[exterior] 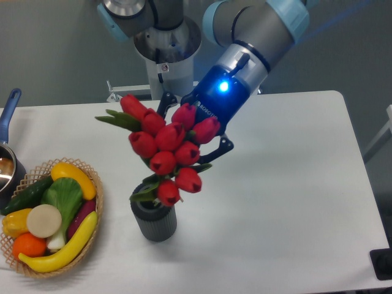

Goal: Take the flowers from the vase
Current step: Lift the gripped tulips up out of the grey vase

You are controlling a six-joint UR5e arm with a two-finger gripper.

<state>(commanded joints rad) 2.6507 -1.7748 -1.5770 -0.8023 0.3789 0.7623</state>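
Note:
The flowers (166, 146), a bunch of red tulip buds with green leaves, hang tilted above the vase (155, 219), a dark grey ribbed cylinder standing on the white table (275, 184). My gripper (195, 142) is shut on the flowers; its dark fingers sit behind the buds, and the stems are hidden by the blooms. The lowest bud sits just above the vase's black neck. Whether the stem ends are still inside the neck is hidden.
A round wicker basket (38, 172) with toy fruit and vegetables stands at the front left. A pot with a blue handle (8, 110) sits at the left edge. The arm's base (165, 55) stands behind the table.

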